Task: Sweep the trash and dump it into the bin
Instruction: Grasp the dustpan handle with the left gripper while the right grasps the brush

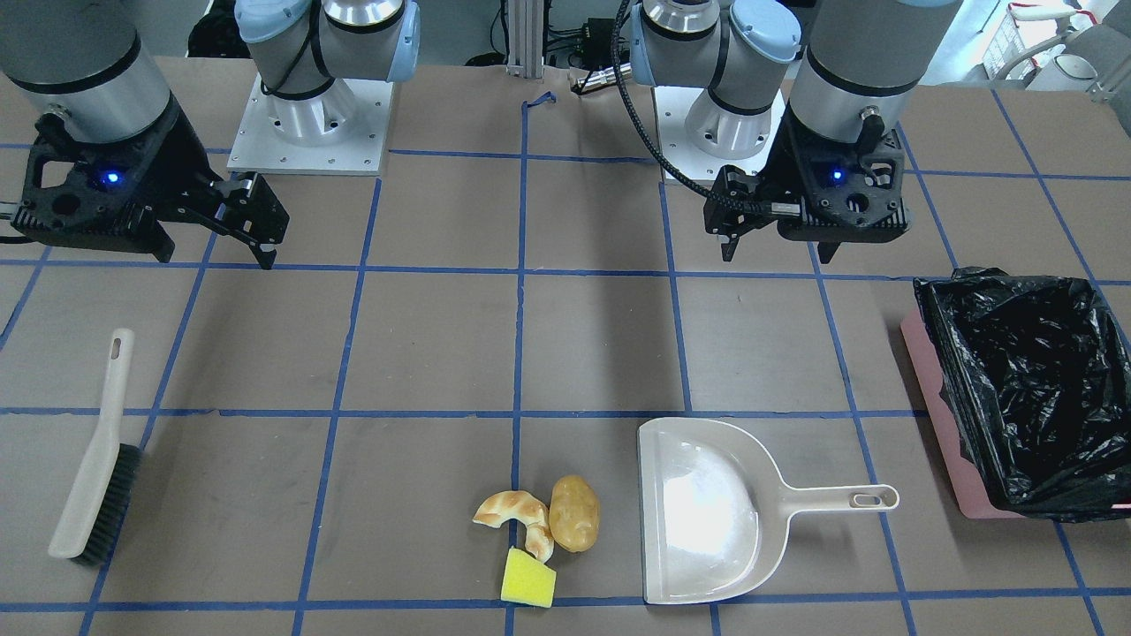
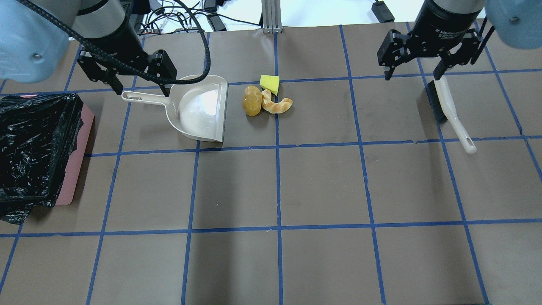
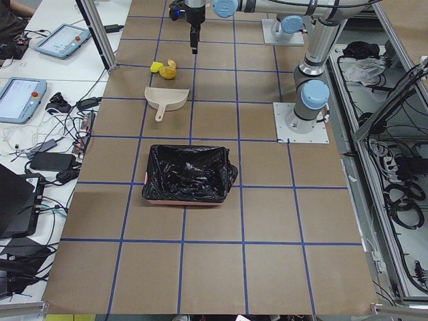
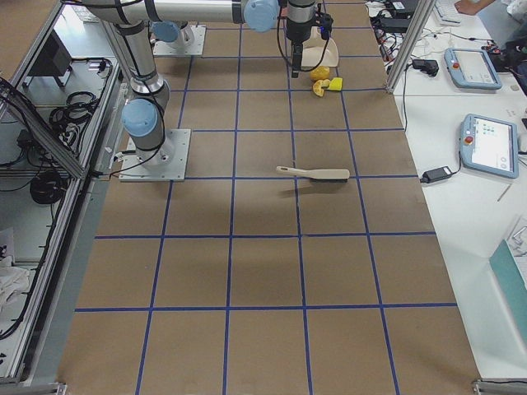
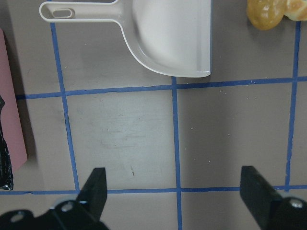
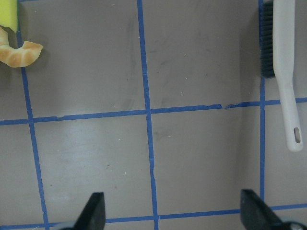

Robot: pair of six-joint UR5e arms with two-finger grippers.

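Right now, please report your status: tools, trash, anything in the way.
Left tool, right tool: open, empty. Trash piled beside dustpan, unswept. Brush untouched. Nothing between dustpan and bin.

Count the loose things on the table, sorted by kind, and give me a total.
Trash pieces: 3 (potato, croissant, sponge)
Sweeping tools: 2 (dustpan, brush)
Bins: 1 (bin)
Total: 6

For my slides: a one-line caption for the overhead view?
Left gripper and right gripper open, holding nothing; dustpan, potato, bread, sponge and brush on the table, bin at left.
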